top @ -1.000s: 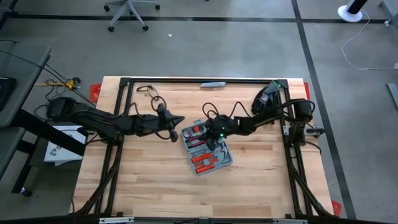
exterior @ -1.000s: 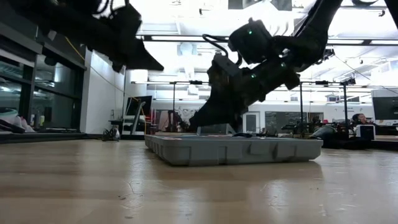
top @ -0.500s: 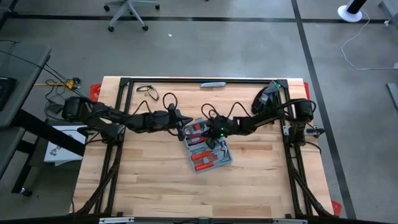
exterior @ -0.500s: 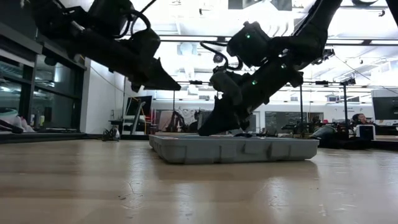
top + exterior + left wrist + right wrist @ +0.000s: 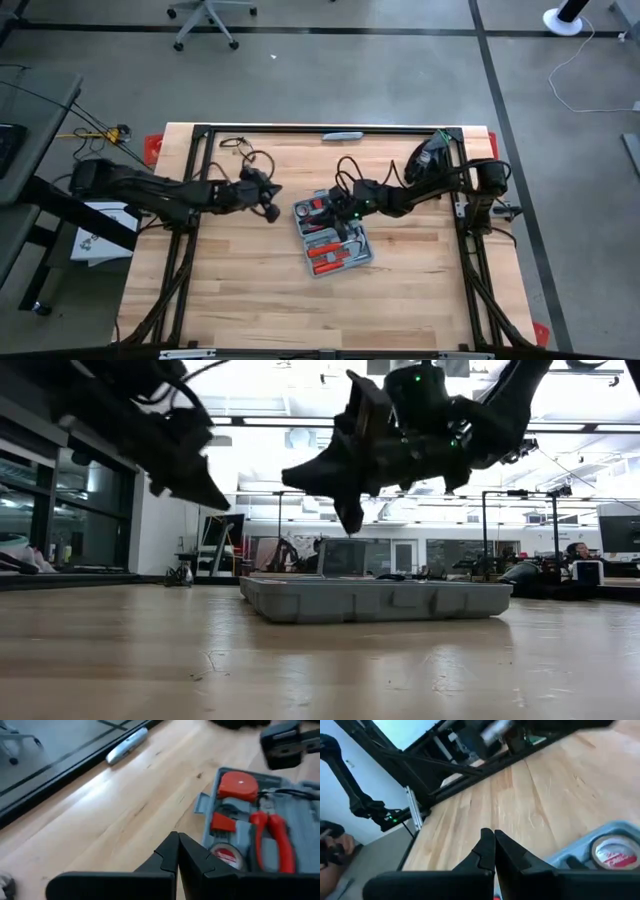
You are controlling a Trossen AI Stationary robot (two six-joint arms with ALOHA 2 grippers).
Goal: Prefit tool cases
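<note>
The wooden table [image 5: 250,290] spreads beneath me, and the open tool case [image 5: 333,235] lies flat on it near the centre, slightly toward three o'clock, its long side tilted so that one end points to about eleven o'clock. Its blue-grey tray [image 5: 375,600] rests directly on the wood in the low view. My right arm reaches in from three o'clock, and my right gripper [image 5: 338,201] hangs above the case's far end, clear of the tray with air beneath its tips [image 5: 350,520]; its fingers [image 5: 487,851] are pressed together and carry nothing. My left arm comes in from nine o'clock, and my left gripper [image 5: 271,210] hovers over bare wood just beside the case at its nine o'clock side, fingers [image 5: 175,852] likewise closed tight and empty. Inside the case I can make out red-handled pliers [image 5: 272,837], a red tape measure [image 5: 239,784] and a roll of tape [image 5: 227,855] (the rest of the moulded slots are too blurred to name). A slim grey bar [image 5: 342,136] lies at the table's twelve o'clock edge, well apart from everything else.
</note>
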